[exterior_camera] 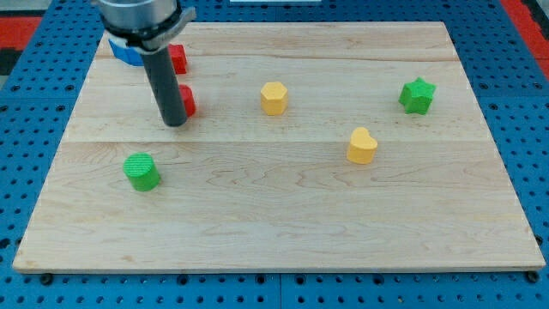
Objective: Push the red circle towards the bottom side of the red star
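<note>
Resting on the board, my tip [175, 121] holds nothing and touches the left side of a red block [187, 100], probably the red circle, mostly hidden behind the rod. Another red block [177, 58], likely the star, sits just above, toward the view's top.

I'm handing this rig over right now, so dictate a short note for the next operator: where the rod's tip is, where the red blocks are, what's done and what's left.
My tip: down on the board at the view's upper left, right against the left side of a red block that the rod partly hides; shape unclear, likely the red circle.
Second red block: just above it toward the view's top, also partly hidden, likely the red star. A blue block sits to its left.
Done: the two red blocks are close, a small gap between them.
Left: probably a short nudge upward to close the gap.
Green and yellow blocks lie elsewhere, out of the way.
</note>
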